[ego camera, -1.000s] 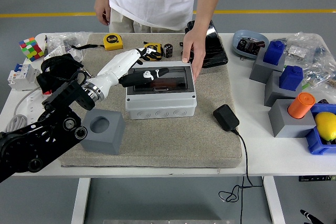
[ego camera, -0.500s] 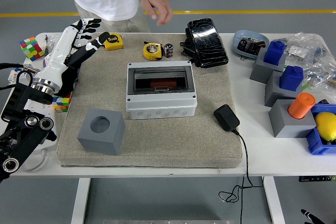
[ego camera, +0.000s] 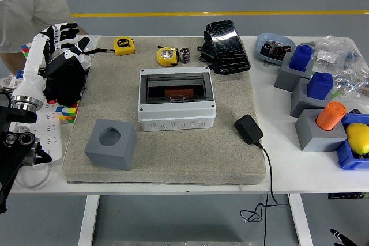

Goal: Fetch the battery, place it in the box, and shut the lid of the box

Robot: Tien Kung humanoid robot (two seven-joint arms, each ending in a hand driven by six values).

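Note:
The grey box (ego camera: 177, 113) stands in the middle of the beige mat (ego camera: 173, 154). Its dark see-through lid (ego camera: 176, 87) lies down flat over it. Under the lid a reddish-brown object (ego camera: 177, 93) shows; I cannot tell what it is. A small black cylindrical battery (ego camera: 185, 55) stands upright at the mat's far edge, beside a yellow tape measure (ego camera: 168, 56). My left hand (ego camera: 59, 40) is raised at the table's far left, well away from the box, fingers spread and empty. My right arm is out of view but for the fingertips at the bottom right corner.
A grey cube with a round hole (ego camera: 111, 143) sits front left of the box. A black adapter (ego camera: 248, 129) with its cable lies to the right. A black wrapped bundle (ego camera: 226, 38) lies behind. Blocks, an orange cylinder (ego camera: 330, 115) and a lemon (ego camera: 358, 137) crowd the right. A person (ego camera: 23, 4) stands at top left.
My left hand drew back from over the box to the table's far left. The person's hand left the box and the person moved off to the upper left.

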